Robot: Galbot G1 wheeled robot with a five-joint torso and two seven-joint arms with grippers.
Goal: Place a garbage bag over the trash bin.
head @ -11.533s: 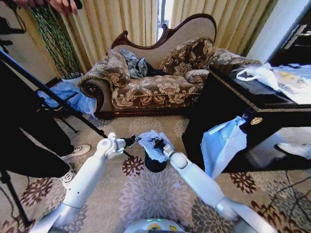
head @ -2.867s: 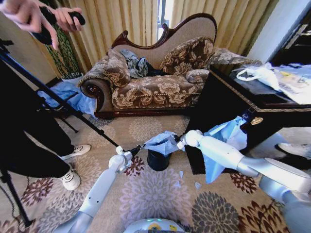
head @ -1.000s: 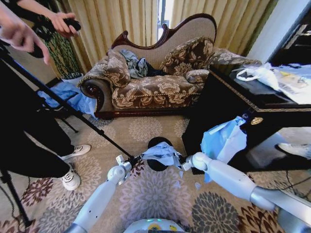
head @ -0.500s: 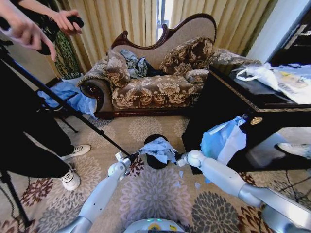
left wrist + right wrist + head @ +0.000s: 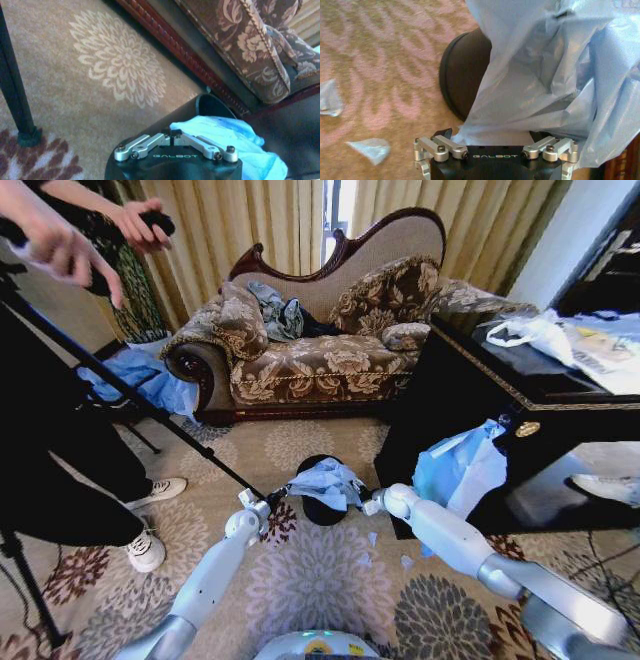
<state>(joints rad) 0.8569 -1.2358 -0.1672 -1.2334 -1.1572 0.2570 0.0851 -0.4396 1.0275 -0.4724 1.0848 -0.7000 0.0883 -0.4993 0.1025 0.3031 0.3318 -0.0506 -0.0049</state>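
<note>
Left gripper (image 5: 272,498) pinching one edge of the bag (image 5: 325,483), right gripper (image 5: 368,505) at the opposite edge; film stretched between them just above the bin (image 5: 322,513), likely to spread the mouth wide enough to clear the rim; bin upright, on the carpet (image 5: 300,570) before the sofa (image 5: 310,360). From the left wrist: left gripper (image 5: 172,136) with fingers closed on the bag (image 5: 225,135), bin (image 5: 212,108) just beyond the tips. From the right wrist: right gripper (image 5: 496,147) with fingers spread, whether clamped on film cannot be told; bag (image 5: 555,75) billowing straight ahead, draped over part of the bin (image 5: 462,75); torn scraps (image 5: 370,149) on the carpet nearby.
</note>
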